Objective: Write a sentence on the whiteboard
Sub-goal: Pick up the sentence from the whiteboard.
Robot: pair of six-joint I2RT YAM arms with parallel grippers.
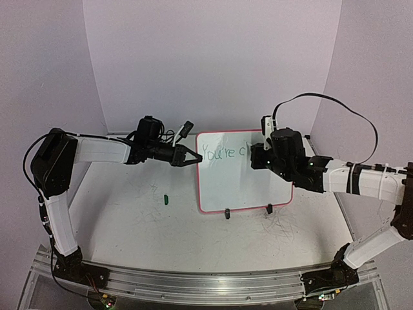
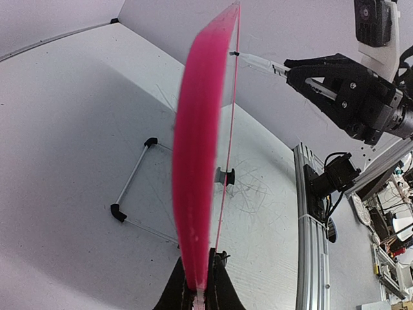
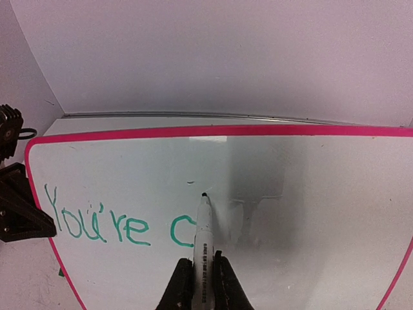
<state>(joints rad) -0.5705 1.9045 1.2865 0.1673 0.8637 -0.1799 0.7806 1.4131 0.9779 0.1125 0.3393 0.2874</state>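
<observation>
Our right gripper (image 3: 202, 278) sits closest to its wrist camera. Its two dark fingers are pinched on the barrel of a white marker (image 3: 204, 226) that points to 12 o'clock. We see the marker's tip at the face of the whiteboard (image 3: 322, 194), just at 1 o'clock of the last green letter. The sentence (image 3: 97, 223) reads only "You're c". It starts near the board's 9 o'clock edge and runs toward its middle; from overhead it lies along the upper part of the board.

Our left gripper (image 2: 201, 284) is pressed tight on the board's pink frame at that same 9 o'clock edge. In the left wrist view the frame rises edge-on from between the fingers toward 12 o'clock.

From overhead, we find the board a little toward 3 o'clock of the table's (image 1: 129, 219) middle, between the two grippers. It stands on small black feet (image 1: 227, 214), with a wire stand (image 2: 132, 187) behind it.

A small green cap (image 1: 166, 199) lies on the table at the board's 8 o'clock, apart from it. Grey scribbles (image 1: 284, 226) mark the tabletop at the board's 5 o'clock.
</observation>
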